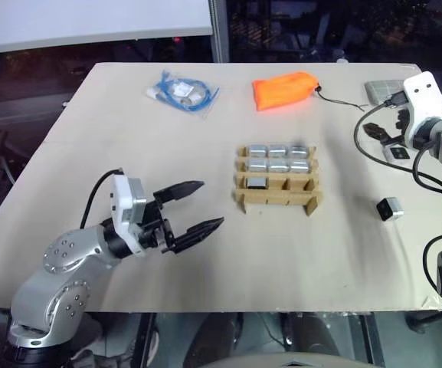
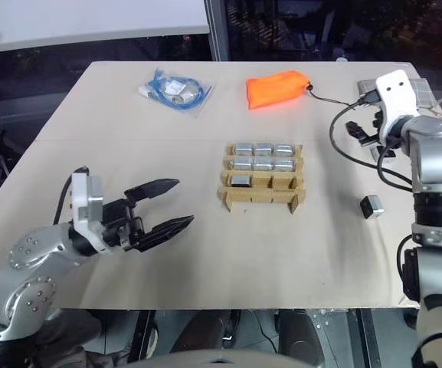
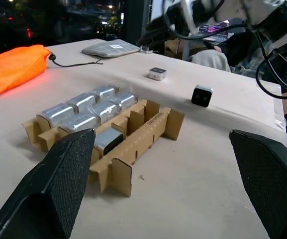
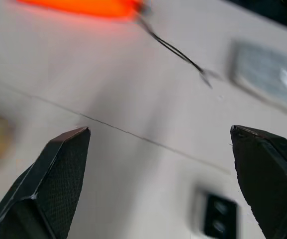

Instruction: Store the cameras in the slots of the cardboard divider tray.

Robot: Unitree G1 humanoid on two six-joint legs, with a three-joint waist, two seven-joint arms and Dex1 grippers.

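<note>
**A:** So what's the layout? Start big.

**B:** Beige tabletop (image 1: 129, 153), and the cardboard divider tray (image 1: 277, 192) sits about mid-table. I'll place everything off the tray. Its two far rows are full of cameras (image 1: 279, 158), six in all, and one more sits in the left slot of the next row. The rest of that row looks empty.

**A:** Anything loose?

**B:** Two. One camera (image 1: 389, 208) lies on the tabletop well to the right of the tray, dark lens face showing. Another camera (image 3: 157, 73) sits further back on that side — near the grey pouch (image 3: 110, 48).

**A:** And behind the tray?

**B:** Orange pouch (image 1: 283, 90) straight behind it, blue cable bundle (image 1: 181, 92) behind and to the left.

**A:** Hands?

**B:** Left hand (image 1: 198, 205) hovers left of the tray, fingers spread wide, holding nothing. Right hand (image 4: 163, 184) is well right of the tray — fingers wide apart too, empty.
</note>
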